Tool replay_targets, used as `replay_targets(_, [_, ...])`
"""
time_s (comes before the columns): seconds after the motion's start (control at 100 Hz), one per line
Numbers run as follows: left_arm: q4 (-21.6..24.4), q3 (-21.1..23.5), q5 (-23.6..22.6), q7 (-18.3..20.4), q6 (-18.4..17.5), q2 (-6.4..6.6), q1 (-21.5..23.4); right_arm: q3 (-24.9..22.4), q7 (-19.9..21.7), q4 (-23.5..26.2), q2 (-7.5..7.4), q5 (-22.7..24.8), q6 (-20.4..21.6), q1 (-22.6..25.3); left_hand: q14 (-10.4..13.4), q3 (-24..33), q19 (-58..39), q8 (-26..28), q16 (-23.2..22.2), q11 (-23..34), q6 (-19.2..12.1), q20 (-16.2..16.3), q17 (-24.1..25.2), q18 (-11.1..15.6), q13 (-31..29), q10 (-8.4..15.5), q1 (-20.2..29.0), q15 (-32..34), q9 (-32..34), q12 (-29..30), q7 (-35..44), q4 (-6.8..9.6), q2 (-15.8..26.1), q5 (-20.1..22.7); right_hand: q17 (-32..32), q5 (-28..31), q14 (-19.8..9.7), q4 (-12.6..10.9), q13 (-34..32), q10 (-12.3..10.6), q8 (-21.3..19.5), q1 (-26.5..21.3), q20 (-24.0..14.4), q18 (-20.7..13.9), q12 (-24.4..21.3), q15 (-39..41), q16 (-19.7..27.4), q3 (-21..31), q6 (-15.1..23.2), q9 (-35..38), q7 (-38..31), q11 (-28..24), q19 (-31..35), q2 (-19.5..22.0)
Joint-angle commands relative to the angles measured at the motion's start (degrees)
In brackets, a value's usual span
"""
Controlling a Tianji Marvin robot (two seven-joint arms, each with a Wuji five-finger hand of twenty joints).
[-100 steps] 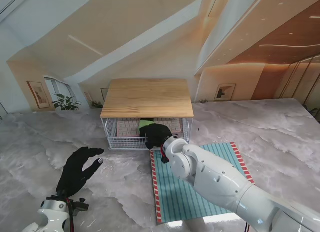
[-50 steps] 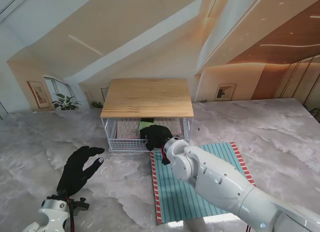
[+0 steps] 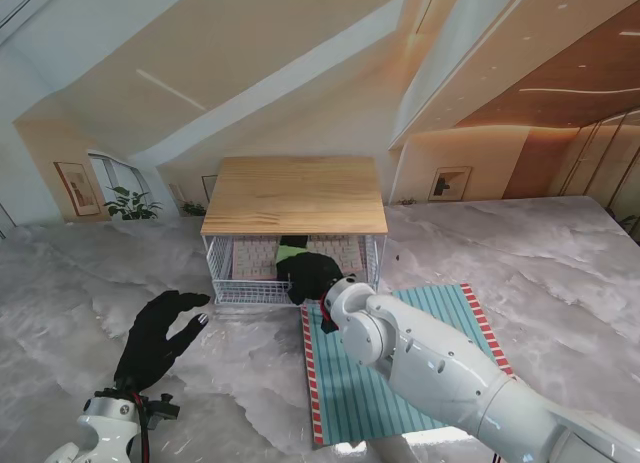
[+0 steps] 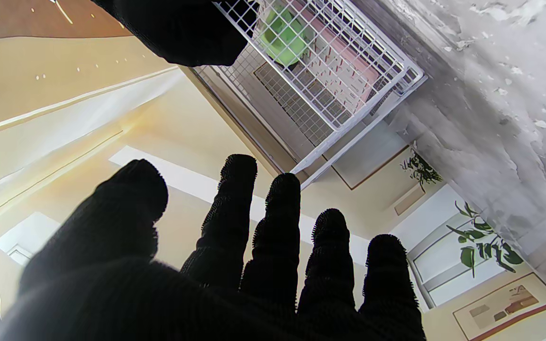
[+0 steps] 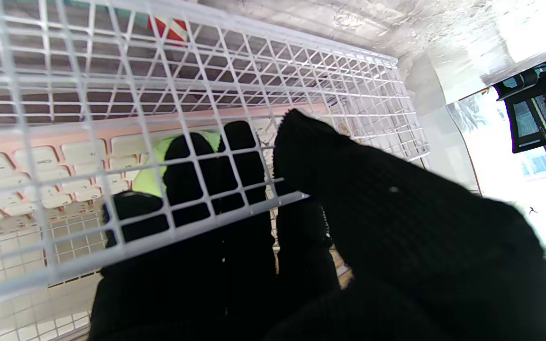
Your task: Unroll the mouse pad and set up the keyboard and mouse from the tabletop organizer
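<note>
Right hand [image 3: 312, 274] reaches inside the wire organizer [image 3: 228, 283], fingers [image 5: 235, 156] hooked over the drawer's front rim, pulling it open. Presumably mouse comes out first because it sits on top. Beneath it lies the pink keyboard [image 5: 12, 175], flat, with square pale keys. Nearer than the hand, striped mouse pad [image 3: 420, 378] lies unrolled on the marble table [image 3: 560, 273]. Left hand [image 3: 160, 335] idle, fingers spread, well apart.

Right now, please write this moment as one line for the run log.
pad: unrolled | right hand: on drawer's front rim, pulling it open | left hand: open
</note>
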State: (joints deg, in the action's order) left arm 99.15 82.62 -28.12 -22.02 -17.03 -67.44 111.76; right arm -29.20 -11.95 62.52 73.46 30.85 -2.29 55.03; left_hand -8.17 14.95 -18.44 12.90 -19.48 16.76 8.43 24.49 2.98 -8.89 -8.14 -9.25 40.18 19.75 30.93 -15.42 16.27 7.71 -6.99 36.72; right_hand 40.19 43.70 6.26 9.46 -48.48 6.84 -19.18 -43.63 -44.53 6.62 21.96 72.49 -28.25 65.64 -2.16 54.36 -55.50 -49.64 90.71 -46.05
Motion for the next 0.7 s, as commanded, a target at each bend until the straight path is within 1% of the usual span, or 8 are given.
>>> replay_targets(0.0, [0.51, -0.22, 0.01, 0.76, -0.16, -0.33, 0.26, 0.29, 0.41, 0.84, 0.22, 0.24, 0.54, 0.54, 1.98, -1.02, 1.11, -0.62, -0.02, -0.61, -0.19, 0.7, 0.59, 1.81, 1.91, 0.4, 0.13, -0.44, -1.17, 0.76, -0.87, 1.25, 0.26, -0.65, 3.03, 3.86, 2.12, 0.64, -3.29, 1.99, -0.21, -2.55, -6.47, -5.17, 0.41, 4.48, -1.15, 0.47, 1.23, 1.39, -2.22, -1.25, 10.65, -1.42])
replay_targets(0.33, [0.73, -0.13, -0.12, 0.67, -0.16, -0.34, 0.46, -0.07, 0.34, 1.96, 0.03, 0.22, 0.74, 1.31, 1.95, -1.01, 1.52, -0.62, 0.01, -0.59, -0.17, 0.96, 0.62, 1.87, 1.92, 0.41, 0.14, -0.53, -1.1, 0.74, -0.87, 1.24, 0.24, -0.64, 3.5, 4.27, 2.11, 0.64, -3.71, 2.05, -0.36, -2.55, -6.51, -5.21, 0.75, 4.93, -1.32, 0.39, 1.23, 1.83, -2.32, -1.45, 11.09, -1.4])
replay_targets(0.69, [0.9, -0.15, -0.07, 0.71, -0.18, -0.33, 0.48, -1.39, 0.98, 4.75, -1.16, 1.05, 0.43, 3.45, 2.01, -1.03, 1.81, -0.63, 0.01, -0.6, -0.19, 1.22, 0.62, 1.86, 1.91, 0.39, 0.06, -0.54, -1.09, 0.75, -0.88, 1.23, 0.24, -0.66, 3.71, 4.66, 1.89, 0.62, -4.03, 2.21, -0.52, -2.51, -6.64, -5.18, 1.09, 5.36, -1.51, 0.27, 1.09, 2.27, -2.36, -1.56, 11.59, -1.32])
